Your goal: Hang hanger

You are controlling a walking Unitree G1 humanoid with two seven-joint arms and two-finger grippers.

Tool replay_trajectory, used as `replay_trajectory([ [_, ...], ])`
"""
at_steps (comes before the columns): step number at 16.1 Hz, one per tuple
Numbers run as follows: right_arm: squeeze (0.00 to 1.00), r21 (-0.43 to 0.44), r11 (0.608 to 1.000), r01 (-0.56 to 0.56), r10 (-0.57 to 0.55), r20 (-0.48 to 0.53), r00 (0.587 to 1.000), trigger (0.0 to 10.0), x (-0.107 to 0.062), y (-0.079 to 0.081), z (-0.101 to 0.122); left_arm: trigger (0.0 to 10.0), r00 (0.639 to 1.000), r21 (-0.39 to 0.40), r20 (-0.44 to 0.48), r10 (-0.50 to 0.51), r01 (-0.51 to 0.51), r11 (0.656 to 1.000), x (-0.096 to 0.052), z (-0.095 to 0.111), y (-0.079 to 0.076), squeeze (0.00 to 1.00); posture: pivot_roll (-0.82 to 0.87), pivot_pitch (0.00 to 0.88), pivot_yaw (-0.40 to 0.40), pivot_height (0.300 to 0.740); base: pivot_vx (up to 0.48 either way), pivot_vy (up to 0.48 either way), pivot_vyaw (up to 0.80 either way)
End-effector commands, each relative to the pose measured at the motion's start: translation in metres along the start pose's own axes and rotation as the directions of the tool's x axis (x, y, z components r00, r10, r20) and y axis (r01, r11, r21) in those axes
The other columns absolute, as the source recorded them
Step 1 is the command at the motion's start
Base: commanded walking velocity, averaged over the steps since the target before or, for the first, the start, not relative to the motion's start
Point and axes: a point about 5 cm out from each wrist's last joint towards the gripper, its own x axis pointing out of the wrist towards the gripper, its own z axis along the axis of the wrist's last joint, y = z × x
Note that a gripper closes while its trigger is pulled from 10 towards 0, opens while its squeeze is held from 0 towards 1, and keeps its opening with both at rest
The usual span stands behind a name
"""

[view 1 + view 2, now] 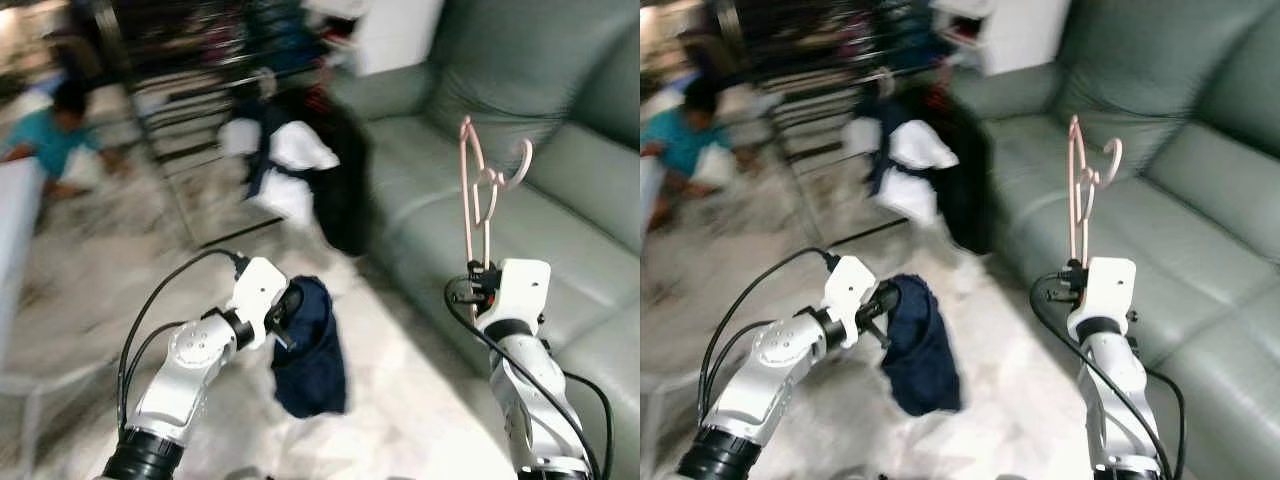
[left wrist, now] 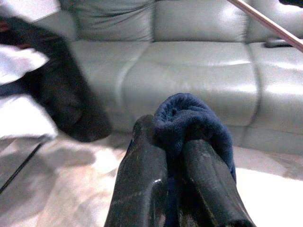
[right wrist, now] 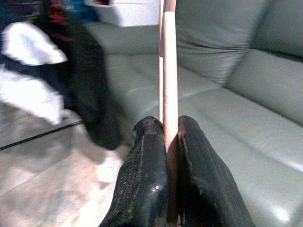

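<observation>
Right gripper [image 3: 165,142] jaws closed on upright pink hanger [image 1: 478,190] before grey sofa [image 1: 560,200], left gripper [image 2: 173,156] jaws clamping navy cloth [image 1: 312,350], blurred drying rack [image 1: 200,90] far left

I note a pale pink hanger [image 1: 478,190], a navy blue cloth [image 1: 312,350], and black fingers [image 3: 147,175] on both grippers. The sofa [image 1: 560,180] is grey-green. White and black clothes [image 1: 305,170] hang on a black rack [image 1: 190,90]. The floor [image 1: 90,290] is pale marbled.
</observation>
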Motion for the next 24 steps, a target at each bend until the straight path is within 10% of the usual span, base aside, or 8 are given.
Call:
replay_trajectory([
  [1,0.00,0.004,1.000,0.006,-0.006,0.008,1.000,10.0,0.0005,-0.0025,0.0027,10.0,0.999,0.018,0.033,-0.015,0.015,1.000,0.0012,0.0085,-0.0001,0.00,0.00,0.000,0.015,0.740,0.412,0.000,-0.63],
  [18,0.00,0.006,1.000,-0.013,0.013,0.000,1.000,10.0,-0.0007,-0.0004,0.0018,10.0,1.000,-0.017,-0.010,-0.028,0.028,0.999,0.0029,0.0034,-0.0020,0.00,-0.01,0.000,0.015,0.740,0.349,0.183,-0.07],
  [24,0.00,0.009,1.000,-0.026,0.026,-0.013,1.000,10.0,-0.0007,0.0019,-0.0008,10.0,0.999,0.090,-0.014,-0.045,0.046,0.995,0.0033,0.0048,-0.0041,0.00,-0.01,0.000,0.014,0.740,0.000,0.228,0.00],
])
